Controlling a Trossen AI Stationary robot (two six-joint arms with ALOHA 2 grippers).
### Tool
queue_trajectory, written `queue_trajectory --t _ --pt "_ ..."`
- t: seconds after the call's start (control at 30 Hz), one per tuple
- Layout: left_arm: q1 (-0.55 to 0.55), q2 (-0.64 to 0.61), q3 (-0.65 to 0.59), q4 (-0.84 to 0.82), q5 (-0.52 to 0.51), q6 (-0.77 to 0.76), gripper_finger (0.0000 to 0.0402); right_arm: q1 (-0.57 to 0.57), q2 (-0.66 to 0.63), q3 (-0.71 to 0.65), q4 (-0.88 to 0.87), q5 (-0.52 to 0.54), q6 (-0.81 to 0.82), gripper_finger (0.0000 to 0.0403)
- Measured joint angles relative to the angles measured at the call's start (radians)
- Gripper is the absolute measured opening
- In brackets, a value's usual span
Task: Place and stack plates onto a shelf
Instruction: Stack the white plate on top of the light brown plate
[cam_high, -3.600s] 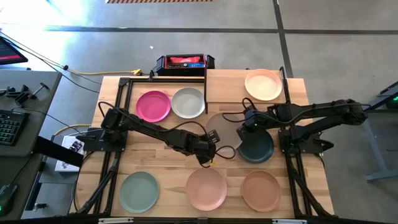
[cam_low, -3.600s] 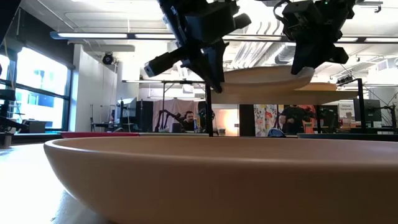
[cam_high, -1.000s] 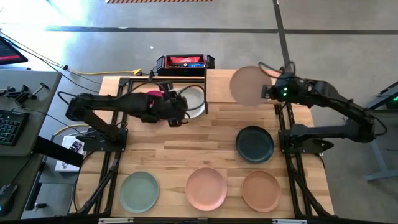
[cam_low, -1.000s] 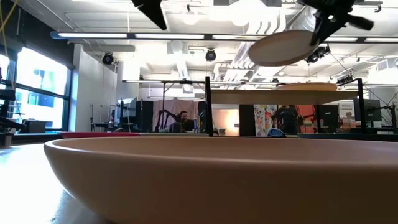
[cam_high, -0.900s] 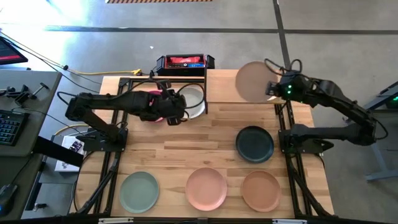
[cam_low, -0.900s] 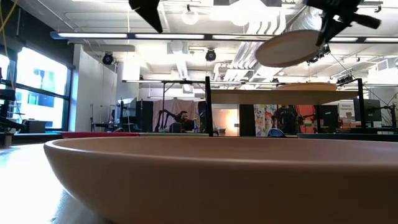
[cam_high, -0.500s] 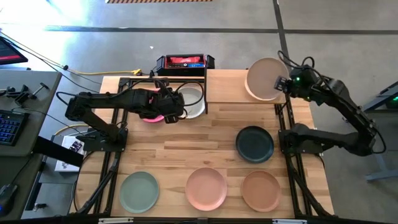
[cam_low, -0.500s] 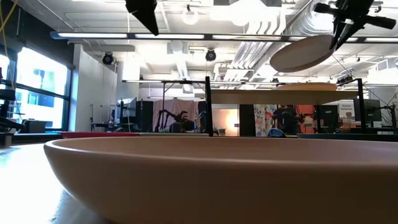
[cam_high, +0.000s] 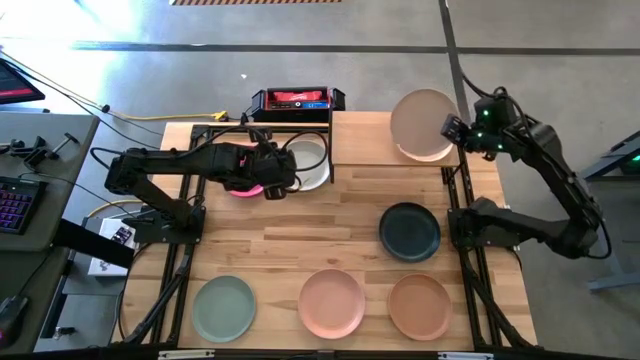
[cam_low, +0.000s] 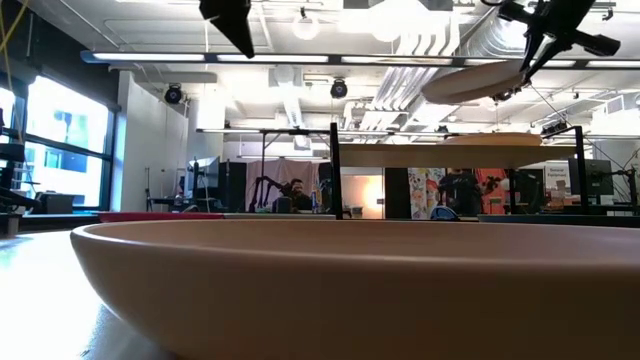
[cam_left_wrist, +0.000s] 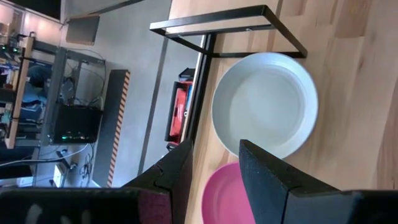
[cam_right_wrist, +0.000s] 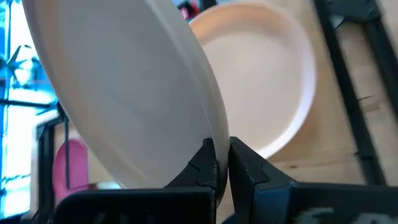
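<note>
Right end effector (cam_high: 449, 131) clamped on beige plate (cam_high: 422, 120) above peach plate (cam_right_wrist: 264, 68), left end effector (cam_left_wrist: 214, 171) parted, empty

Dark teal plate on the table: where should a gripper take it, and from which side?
Grip the dark teal plate by its raised rim, probably on the edge nearest the right gripper, coming down from above. It lies flat, with bare table around it.

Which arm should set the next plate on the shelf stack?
Right. The right gripper is shut on the rim of the round beige plate, holding it just above the peach plate on the light-wood shelf. The left gripper is open, over the pink plate's edge.
</note>
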Motion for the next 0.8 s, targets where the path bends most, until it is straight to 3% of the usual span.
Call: queue_trajectory --t 0.23,0.57,0.67,0.8 --pt "0.0 0.0 0.0 -0.08 0.0 -0.064 0.0119 0.094 0.001 0.0 0.001 -0.024 0.036 0.0" --pt "0.0 0.0 0.0 -0.089 -0.003 -0.076 0.0119 0.303 -0.024 -0.001 0.013 0.242 0.112 0.0" --pt "0.0 0.0 0.0 -0.088 -0.003 -0.076 0.0119 0.314 -0.05 -0.026 0.113 0.256 0.088 0.0" --pt "0.0 0.001 0.0 -0.088 -0.003 -0.076 0.0119 0.329 -0.118 -0.187 0.382 0.23 0.066 0.0"
